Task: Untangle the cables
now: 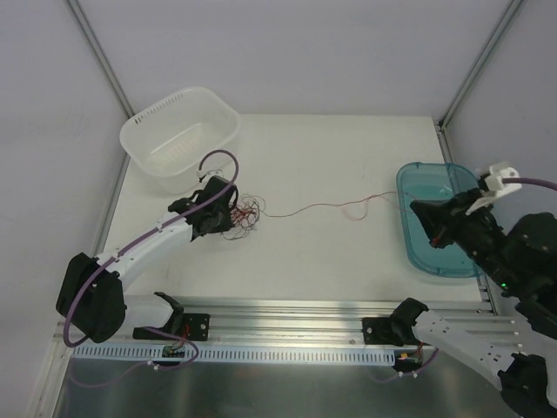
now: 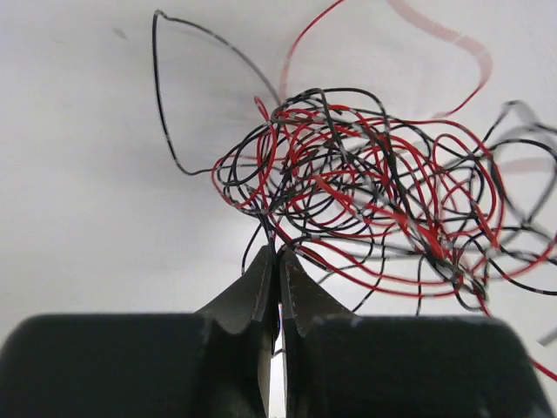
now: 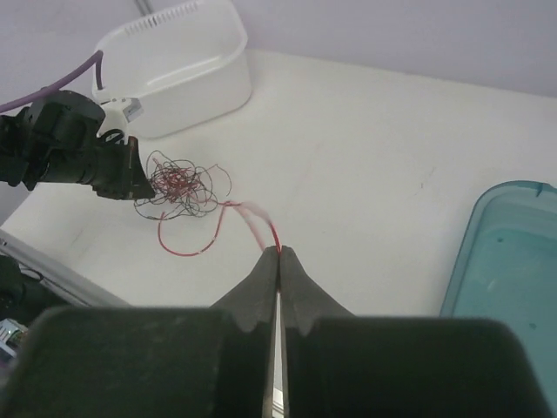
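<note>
Extraction step: left gripper (image 2: 278, 254) clamps the tangle of cables (image 2: 365, 192) on the bench's left part, about midway between front and back, right gripper (image 3: 278, 254) pinches one red strand (image 1: 322, 207) stretched toward the right edge; next likely needs a gentle, steady pull

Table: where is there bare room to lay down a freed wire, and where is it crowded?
Bare table lies on both sides of the stretched red wire: behind it between basket and tray, in front of it up to the rail. Crowded at the left, where the left gripper pinches the tangle beside the basket.
</note>
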`<state>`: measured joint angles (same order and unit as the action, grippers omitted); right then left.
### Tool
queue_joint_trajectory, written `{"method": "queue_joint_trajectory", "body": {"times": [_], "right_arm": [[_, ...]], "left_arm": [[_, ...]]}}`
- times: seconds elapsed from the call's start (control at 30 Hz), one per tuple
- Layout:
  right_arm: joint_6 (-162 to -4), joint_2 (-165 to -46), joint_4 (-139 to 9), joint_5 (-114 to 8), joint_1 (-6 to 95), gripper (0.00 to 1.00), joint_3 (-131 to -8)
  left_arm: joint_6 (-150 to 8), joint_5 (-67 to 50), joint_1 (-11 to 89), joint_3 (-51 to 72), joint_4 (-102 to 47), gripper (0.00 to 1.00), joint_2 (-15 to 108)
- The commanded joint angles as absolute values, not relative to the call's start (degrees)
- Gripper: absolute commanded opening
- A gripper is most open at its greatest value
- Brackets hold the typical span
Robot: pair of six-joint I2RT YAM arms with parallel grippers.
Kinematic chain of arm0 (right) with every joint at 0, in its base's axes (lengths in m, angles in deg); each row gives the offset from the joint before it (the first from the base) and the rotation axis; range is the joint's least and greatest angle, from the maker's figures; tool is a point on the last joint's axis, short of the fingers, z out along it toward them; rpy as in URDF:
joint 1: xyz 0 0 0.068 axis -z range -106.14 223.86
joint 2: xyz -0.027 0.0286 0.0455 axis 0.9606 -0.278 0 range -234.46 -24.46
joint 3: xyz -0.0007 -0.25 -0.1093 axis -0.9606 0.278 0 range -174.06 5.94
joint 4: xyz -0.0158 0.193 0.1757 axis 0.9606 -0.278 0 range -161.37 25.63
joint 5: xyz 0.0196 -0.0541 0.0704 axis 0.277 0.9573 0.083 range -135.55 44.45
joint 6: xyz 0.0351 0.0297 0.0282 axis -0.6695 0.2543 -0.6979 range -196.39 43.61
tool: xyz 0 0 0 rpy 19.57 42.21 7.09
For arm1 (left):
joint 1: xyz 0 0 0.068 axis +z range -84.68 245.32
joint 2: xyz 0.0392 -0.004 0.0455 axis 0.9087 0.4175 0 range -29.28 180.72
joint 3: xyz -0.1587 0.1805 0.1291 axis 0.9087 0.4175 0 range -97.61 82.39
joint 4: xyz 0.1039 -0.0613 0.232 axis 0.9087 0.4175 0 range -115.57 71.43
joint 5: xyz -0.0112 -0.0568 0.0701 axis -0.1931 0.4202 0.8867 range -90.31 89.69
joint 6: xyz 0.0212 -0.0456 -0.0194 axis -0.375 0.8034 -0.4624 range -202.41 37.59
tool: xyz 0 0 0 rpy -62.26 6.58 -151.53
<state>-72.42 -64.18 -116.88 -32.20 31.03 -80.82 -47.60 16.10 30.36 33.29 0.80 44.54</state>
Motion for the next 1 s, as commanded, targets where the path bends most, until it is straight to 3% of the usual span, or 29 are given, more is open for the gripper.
{"method": "queue_joint_trajectory", "body": {"times": [0.0, 0.23, 0.4, 0.67, 0.8, 0.97], "right_arm": [[-70.24, -61.38, -119.91, -25.07, 31.15, 0.01, -85.55], [-70.50, -57.33, -121.67, -23.74, 31.15, 0.01, -86.44], [-72.43, -56.98, -121.50, -26.56, 31.06, 0.01, -79.26], [-75.69, -58.47, -115.87, -33.59, 31.15, 0.01, -70.53], [-74.90, -60.57, -114.55, -33.16, 31.23, 0.01, -71.05], [-73.58, -64.97, -112.62, -33.24, 31.23, 0.01, -72.98]], "left_arm": [[-50.94, 19.99, 35.61, 31.24, 5.45, 0.00, 42.62], [-51.82, 19.74, 42.12, 30.71, 6.42, 0.00, 44.02], [-52.35, 19.03, 43.53, 30.62, 6.68, 0.00, 44.20], [-53.75, 5.42, 43.18, 34.13, 6.51, 0.01, 37.62], [-55.86, -3.35, 43.26, 36.68, 6.68, 0.13, 32.96], [-56.92, -6.98, 43.26, 37.22, 7.74, 0.67, 24.36]]}}
